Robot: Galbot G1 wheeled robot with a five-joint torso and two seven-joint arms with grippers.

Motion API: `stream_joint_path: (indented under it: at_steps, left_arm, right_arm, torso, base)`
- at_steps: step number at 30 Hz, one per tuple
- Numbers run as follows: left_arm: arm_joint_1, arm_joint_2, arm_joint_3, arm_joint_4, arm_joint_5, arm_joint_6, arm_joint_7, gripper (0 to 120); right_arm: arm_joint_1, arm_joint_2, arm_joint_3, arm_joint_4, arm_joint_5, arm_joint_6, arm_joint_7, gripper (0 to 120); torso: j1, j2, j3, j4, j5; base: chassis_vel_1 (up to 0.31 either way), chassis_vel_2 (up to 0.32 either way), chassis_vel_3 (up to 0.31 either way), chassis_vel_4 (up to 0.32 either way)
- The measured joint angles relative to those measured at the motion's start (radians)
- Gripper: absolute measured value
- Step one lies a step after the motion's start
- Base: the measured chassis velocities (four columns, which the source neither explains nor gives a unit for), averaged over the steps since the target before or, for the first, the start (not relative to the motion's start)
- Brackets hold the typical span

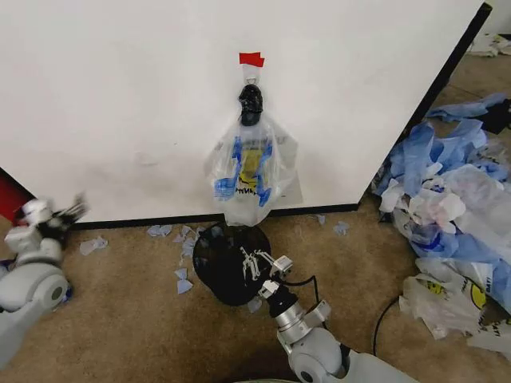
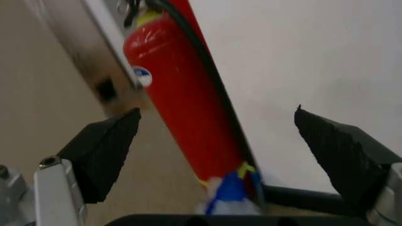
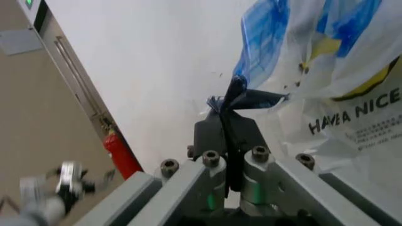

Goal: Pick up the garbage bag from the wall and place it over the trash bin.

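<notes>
The garbage bag (image 1: 247,171), thin and translucent with blue patches and a yellow print, hangs from a black hook (image 1: 251,104) under red tape (image 1: 251,58) on the white wall (image 1: 120,96). Directly below it on the carpet stands the black trash bin (image 1: 227,267). My right gripper (image 1: 262,265) hovers at the bin's near right rim, below the bag's bottom edge. In the right wrist view that gripper (image 3: 229,115) is shut, with a dark blue scrap of plastic film (image 3: 245,99) pinched at its tips, and the bag (image 3: 339,70) hangs close behind. My left gripper (image 1: 68,214) is far left by the baseboard, open (image 2: 223,160).
A red fire extinguisher (image 2: 182,108) stands against the wall's left end, just ahead of the left gripper. A heap of blue and white plastic bags (image 1: 455,199) lies on the right. Small plastic scraps (image 1: 184,239) litter the carpet around the bin. A black cable (image 1: 383,315) runs beside the right arm.
</notes>
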Motion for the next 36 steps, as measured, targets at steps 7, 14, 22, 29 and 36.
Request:
stream_joint_path:
  at_steps: [7, 14, 22, 29, 36]
  left_arm:
    - [0.046, -0.074, -0.036, -0.116, 0.148, -0.124, 0.32, 98]
    - [0.06, 0.057, 0.055, -0.51, -0.148, -0.04, 0.478, 98]
    - [0.03, 0.25, 0.156, -0.691, -0.407, -0.039, 0.587, 98]
    - [0.03, 0.367, 0.209, -0.862, -0.553, -0.01, 0.567, 98]
    - [-0.238, 0.38, 0.46, -0.809, -0.721, 0.011, 0.593, 97]
  right_arm:
    - [-0.059, -0.026, 0.074, 0.029, -0.007, 0.002, -0.004, 0]
    - [-0.059, -0.027, 0.078, 0.028, -0.009, 0.003, -0.004, 0]
    - [-0.04, -0.006, 0.06, 0.011, -0.008, -0.002, -0.002, 0]
    - [-0.003, 0.018, 0.023, -0.013, -0.002, -0.007, 0.003, 0]
    - [0.007, 0.035, 0.007, -0.023, -0.002, -0.015, 0.01, 0]
  torso:
    - [0.0, 0.0, 0.0, -0.0021, 0.002]
    - [0.0, 0.0, 0.0, -0.0012, 0.0022]
    - [0.0, 0.0, 0.0, -0.0012, 0.0022]
    - [0.0, 0.0, 0.0, -0.001, 0.0023]
    - [0.0, 0.0, 0.0, -0.0013, 0.002]
  base:
    - [0.0, 0.0, 0.0, 0.0]
    - [0.0, 0.0, 0.0, 0.0]
    - [0.0, 0.0, 0.0, 0.0]
    - [0.0, 0.0, 0.0, 0.0]
    - [0.0, 0.0, 0.0, 0.0]
